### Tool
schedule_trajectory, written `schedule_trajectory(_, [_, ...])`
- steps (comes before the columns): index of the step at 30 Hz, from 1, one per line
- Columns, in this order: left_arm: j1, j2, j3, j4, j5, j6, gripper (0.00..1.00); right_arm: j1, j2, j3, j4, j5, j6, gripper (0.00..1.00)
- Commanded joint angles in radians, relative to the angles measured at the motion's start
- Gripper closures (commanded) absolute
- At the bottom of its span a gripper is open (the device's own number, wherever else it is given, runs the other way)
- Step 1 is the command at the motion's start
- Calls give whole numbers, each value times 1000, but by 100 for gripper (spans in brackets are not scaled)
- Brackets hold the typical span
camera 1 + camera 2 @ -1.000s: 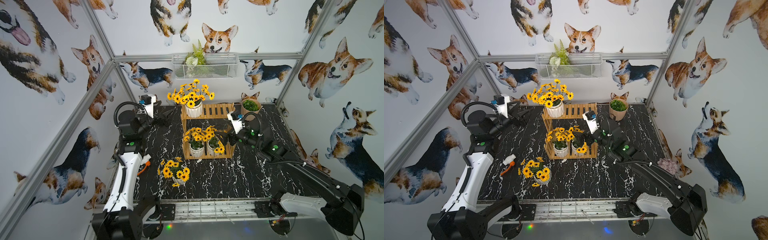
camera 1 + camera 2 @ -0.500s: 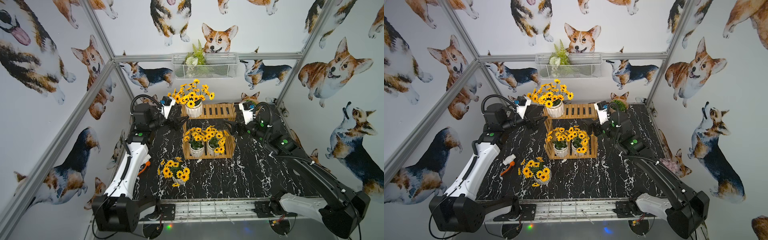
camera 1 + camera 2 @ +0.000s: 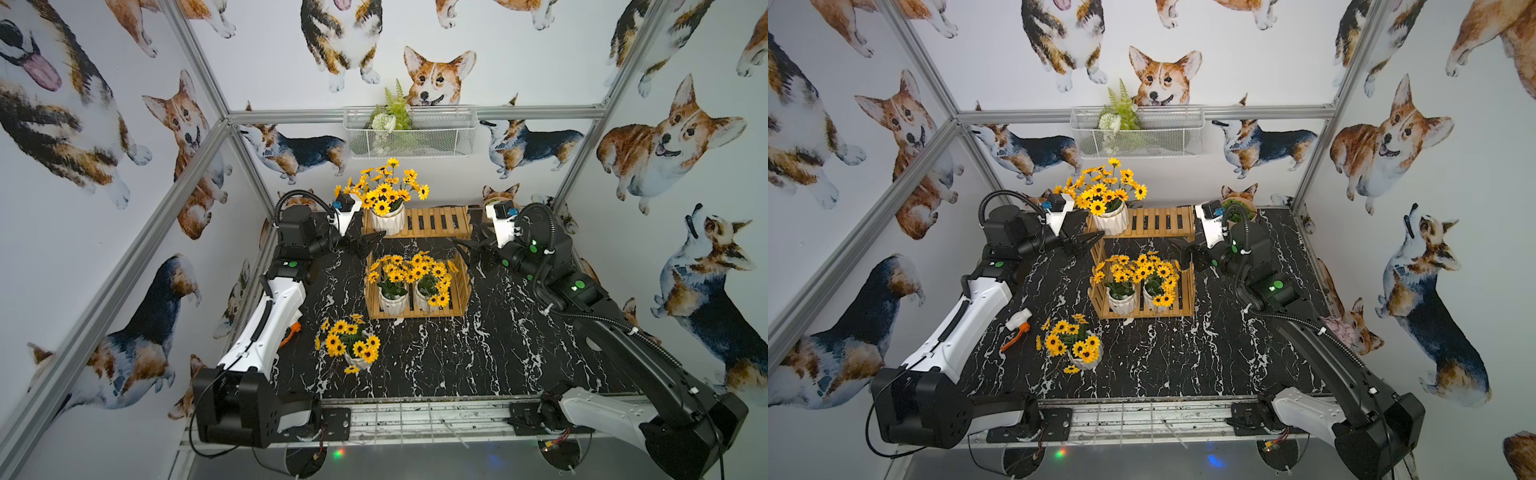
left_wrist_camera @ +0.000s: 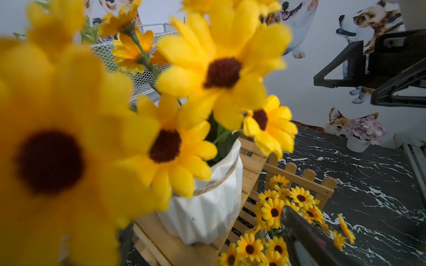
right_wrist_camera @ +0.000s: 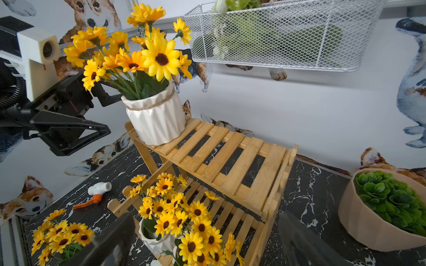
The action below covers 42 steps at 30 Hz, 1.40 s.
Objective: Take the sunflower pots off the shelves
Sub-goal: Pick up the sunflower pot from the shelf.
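The left gripper, jaws wide and empty, waits at 7 o'clock of the sunflower pot on the shelves' upper tier. A high, glancing grip could topple it. The right gripper gapes empty too.

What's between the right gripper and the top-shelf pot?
Only bare top-shelf slats between right gripper and pot, clear in the right wrist view.
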Motion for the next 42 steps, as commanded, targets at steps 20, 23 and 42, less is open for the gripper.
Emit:
schedule_trajectory(20, [-1,107,65,154,97,-56,0,-8,-17,11,-6,-9,-15,0])
schedule_trajectory(23, [-1,118,71,155,101,-64,0,-9,-19,10,-6,-12,-17,0])
schedule_trajectory(42, [-12,176,123,134,143,-88,0,-10,-18,3,-11,-11,-26,0])
